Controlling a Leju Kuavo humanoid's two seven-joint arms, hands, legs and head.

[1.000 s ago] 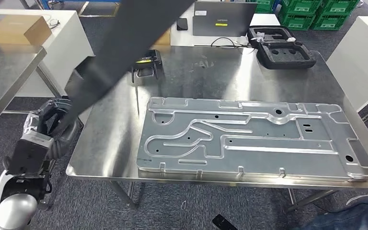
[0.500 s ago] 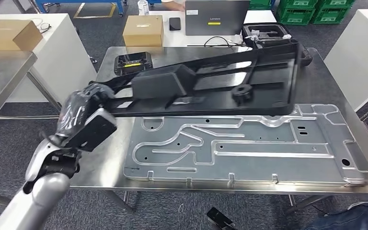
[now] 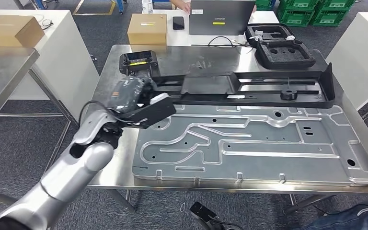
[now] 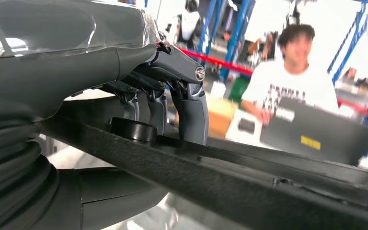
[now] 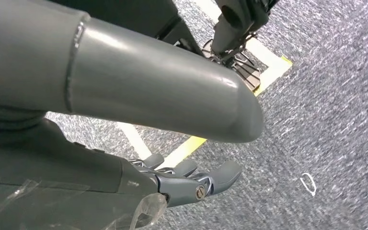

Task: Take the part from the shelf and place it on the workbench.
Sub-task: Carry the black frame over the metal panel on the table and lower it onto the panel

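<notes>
Fingers point(image 4: 191, 108) of your left hand point(image 3: 133, 98) are hooked over the near rail of the long black part point(image 3: 249, 86), gripping it at its left end, so the weight hangs from one end only and the rest reaches out across the middle of the head view toward the right. In the left wrist view the dark fingers come down onto the part's textured edge beside a round black boss point(image 4: 134, 130), which looks like a sensible grip point because the rail there is narrow enough to wrap. The part sits low over the steel bench point(image 3: 110, 158), along the far edge of the large silver stamped panel point(image 3: 254, 143) that fills the lower centre of the frame; whether it is already resting on the bench or just above it, you cannot tell. Your right hand point(image 5: 191, 184) hangs over the carpeted floor with its fingers loosely curled and nothing in them. My judgement is that the placing step is nearly finished, and you should check the far end is supported before letting go. At the top of the frame lie a black foam tray point(image 3: 280, 48), a laptop point(image 3: 220, 17) and a cardboard box point(image 3: 147, 28).
</notes>
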